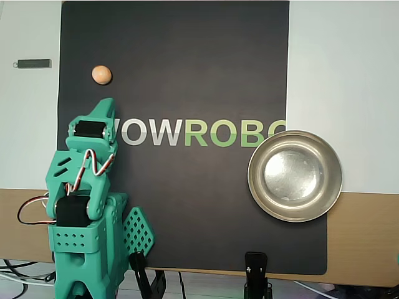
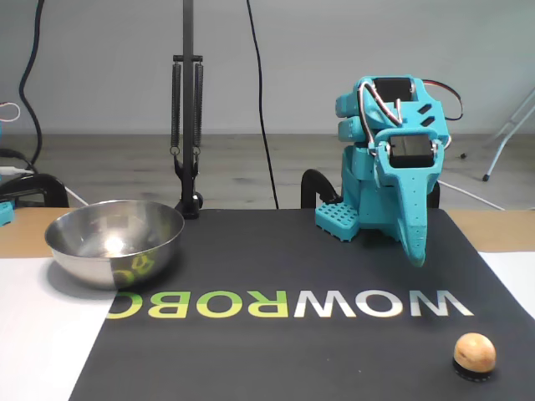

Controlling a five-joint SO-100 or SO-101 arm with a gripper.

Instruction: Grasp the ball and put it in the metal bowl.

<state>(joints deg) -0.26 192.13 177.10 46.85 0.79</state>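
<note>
Teal end effector (image 2: 415, 251) folded, tips together, gripping nothing; it should spread wide, reach for the small peach-orange ball (image 1: 101, 75), then head for the shiny steel bowl (image 1: 295, 176)

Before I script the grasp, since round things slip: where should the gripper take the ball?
Across its widest middle, coming down from above. The ball sits alone on the black mat, apparently on a small dark ring, with open space all round, so the folded gripper can straddle it freely; gripping higher or lower would likely squeeze it out.
</note>
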